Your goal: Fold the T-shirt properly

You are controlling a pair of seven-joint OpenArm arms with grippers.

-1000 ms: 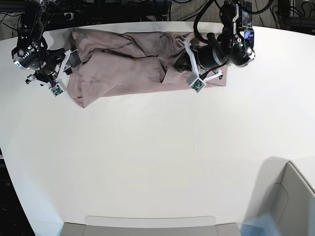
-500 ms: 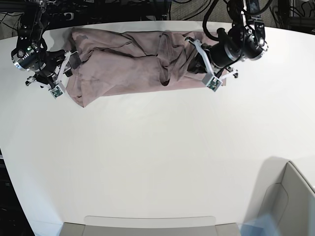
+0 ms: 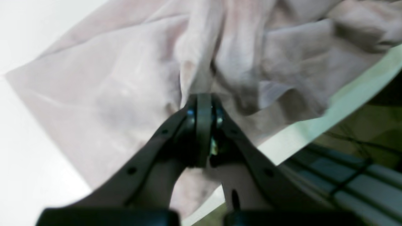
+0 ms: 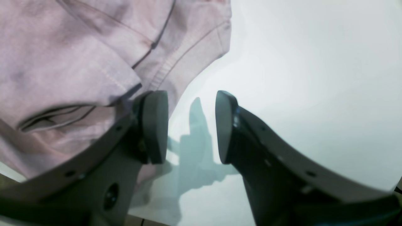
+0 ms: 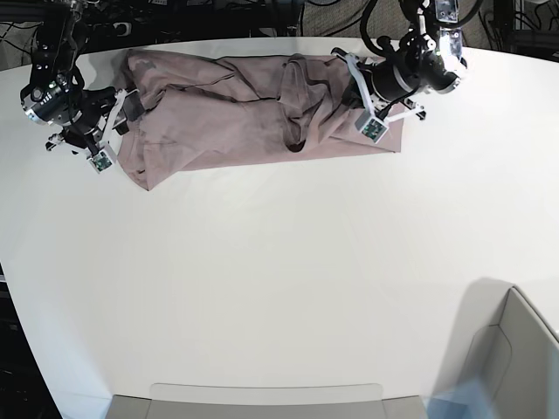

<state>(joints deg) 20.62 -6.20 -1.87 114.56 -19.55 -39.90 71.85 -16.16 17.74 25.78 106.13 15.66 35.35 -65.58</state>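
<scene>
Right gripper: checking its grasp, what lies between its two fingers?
Only bare white table between the right gripper fingers; the T-shirt lies beside one, per the right wrist view.

From my end it's pretty much all one big white table [image 5: 279, 288], curved edge at the back, lit evenly enough that the top looks nearly blown out. Behind it the room goes dark, and I can make out a tangle of black cables [image 5: 288, 13] running along the back edge. Bottom right there's a grey box [image 5: 507, 349] with an open top poking into the shot, throwing a soft shadow on the table. A flat grey panel [image 5: 262, 400] sits along the near edge, bottom centre. I can't tell walls or floor.
</scene>
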